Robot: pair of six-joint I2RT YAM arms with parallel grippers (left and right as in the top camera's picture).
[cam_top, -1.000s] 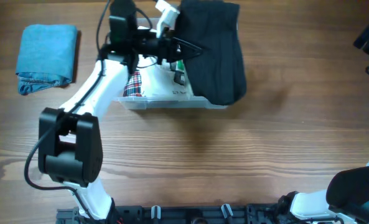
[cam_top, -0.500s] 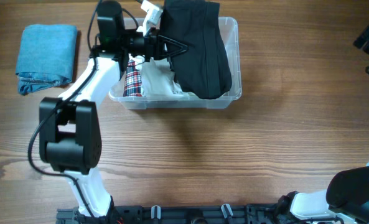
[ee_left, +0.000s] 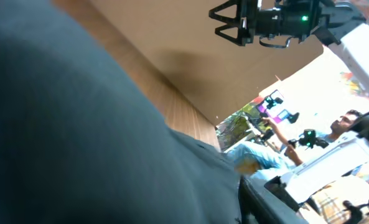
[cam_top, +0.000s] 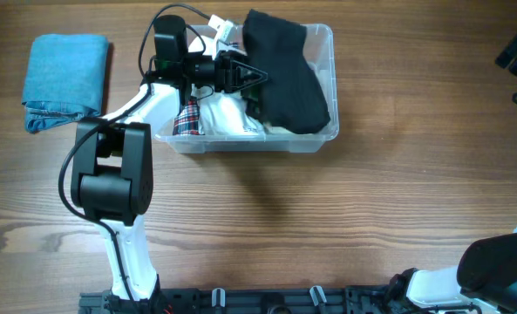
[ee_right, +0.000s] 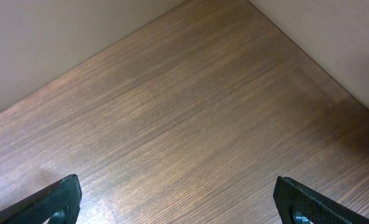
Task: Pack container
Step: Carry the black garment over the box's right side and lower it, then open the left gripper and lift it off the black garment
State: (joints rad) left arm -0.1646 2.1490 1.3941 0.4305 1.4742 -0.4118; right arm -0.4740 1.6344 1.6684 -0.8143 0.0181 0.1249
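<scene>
The container [cam_top: 249,143] sits toward the far side of the worktop [cam_top: 328,218]. It holds a black garment [cam_top: 289,83] on the right, and a white cloth [cam_top: 227,113] and a plaid cloth [cam_top: 187,118] on the left. The left fingers [cam_top: 241,71] hang over its middle against the black garment; I cannot tell whether they are apart or together. The right fingers [ee_right: 60,198] stand wide apart over bare wood. Folded blue jeans [cam_top: 66,74] lie at the far left.
</scene>
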